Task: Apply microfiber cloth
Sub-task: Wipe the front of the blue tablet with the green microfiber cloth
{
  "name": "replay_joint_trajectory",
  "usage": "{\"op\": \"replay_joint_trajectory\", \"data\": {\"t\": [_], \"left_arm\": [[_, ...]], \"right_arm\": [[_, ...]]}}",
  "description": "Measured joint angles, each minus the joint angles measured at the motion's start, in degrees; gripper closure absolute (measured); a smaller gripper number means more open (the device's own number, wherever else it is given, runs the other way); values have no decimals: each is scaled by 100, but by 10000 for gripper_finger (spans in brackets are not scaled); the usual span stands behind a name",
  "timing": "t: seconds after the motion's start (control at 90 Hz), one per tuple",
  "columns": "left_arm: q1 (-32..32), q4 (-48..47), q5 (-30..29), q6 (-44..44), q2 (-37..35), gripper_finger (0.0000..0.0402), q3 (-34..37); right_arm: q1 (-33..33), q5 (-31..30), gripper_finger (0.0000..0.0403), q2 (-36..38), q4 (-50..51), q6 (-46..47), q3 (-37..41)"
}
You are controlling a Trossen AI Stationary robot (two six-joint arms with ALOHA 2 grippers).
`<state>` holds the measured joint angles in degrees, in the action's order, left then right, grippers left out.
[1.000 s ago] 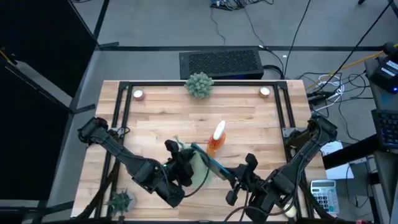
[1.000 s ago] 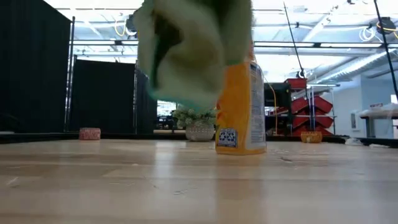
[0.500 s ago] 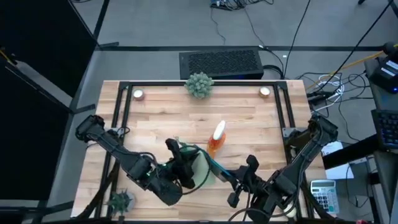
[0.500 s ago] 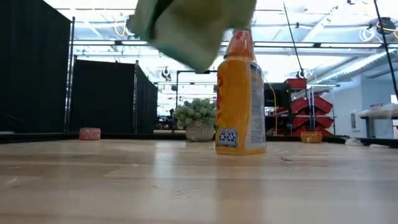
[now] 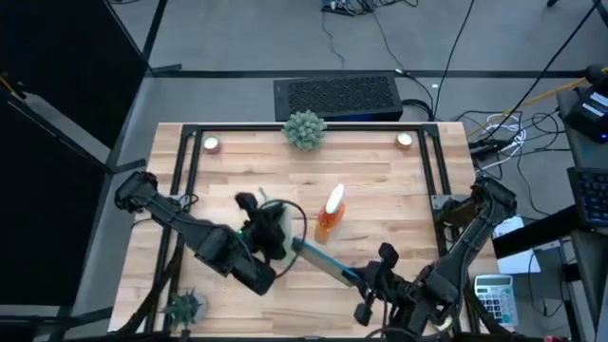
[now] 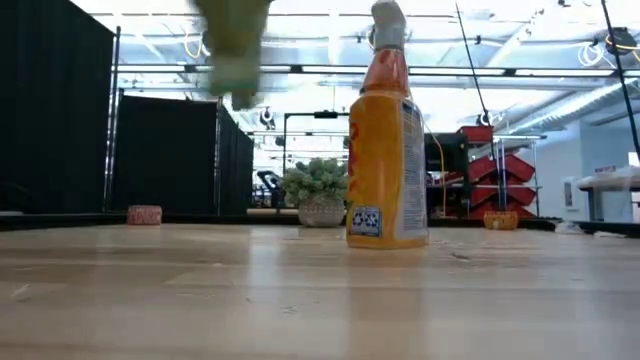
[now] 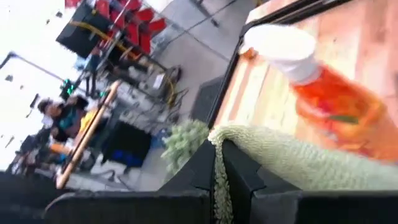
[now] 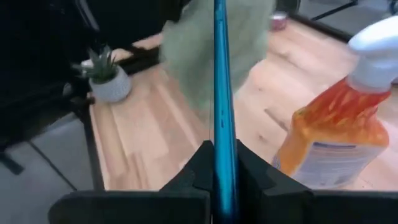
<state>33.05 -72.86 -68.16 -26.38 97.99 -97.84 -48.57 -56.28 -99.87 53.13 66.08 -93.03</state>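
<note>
The left pincer (image 5: 269,231) is clamped on the microfiber cloth (image 5: 274,232) and holds it up above the worktop (image 5: 380,180), near the middle. The right pincer (image 5: 353,275) grips a thin blue stick. The stick's far end reaches the cloth. An orange spray bottle (image 5: 329,214) stands at 3 o'clock from the cloth, just beside it.

Low view cuts off the blurred microfiber cloth (image 6: 232,45).
</note>
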Motion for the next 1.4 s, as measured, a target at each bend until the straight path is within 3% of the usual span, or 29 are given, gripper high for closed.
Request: {"op": "replay_joint_trajectory", "data": {"t": [0.133,0.278,0.378,0.556,0.644,0.789,0.911,1.011,1.167,1.289,1.4], "left_arm": [[297,-172,429,-183,-150,401,0],[512,-216,1004,-196,-168,401,0],[615,-458,1325,-500,-168,401,0],[687,-481,1369,-781,-164,401,168],[682,-289,1380,-774,-164,401,239],[630,195,1590,-476,-161,401,607],[618,-650,1710,-999,-161,401,850],[502,-1500,1403,-1517,-178,401,936],[186,-1631,1390,-1293,-194,400,988],[-27,-1568,1896,-1057,-196,374,984],[-89,-1552,1973,-877,-196,331,982]], "right_arm": [[-73,317,394,28,303,35,-2],[-113,1818,394,-42,1094,137,-2],[-238,2536,394,-172,1912,895,0],[-723,3094,394,-390,2995,2366,0],[-879,3070,394,-507,3036,2702,4],[-929,2487,394,-717,2482,2452,4],[-813,2309,394,-865,2026,1914,4],[-703,2337,394,-969,1961,1695,4],[-554,2322,394,-978,1909,1567,4],[-543,2301,394,-978,1876,1554,4],[-549,2338,394,-978,1875,1541,4]]}}
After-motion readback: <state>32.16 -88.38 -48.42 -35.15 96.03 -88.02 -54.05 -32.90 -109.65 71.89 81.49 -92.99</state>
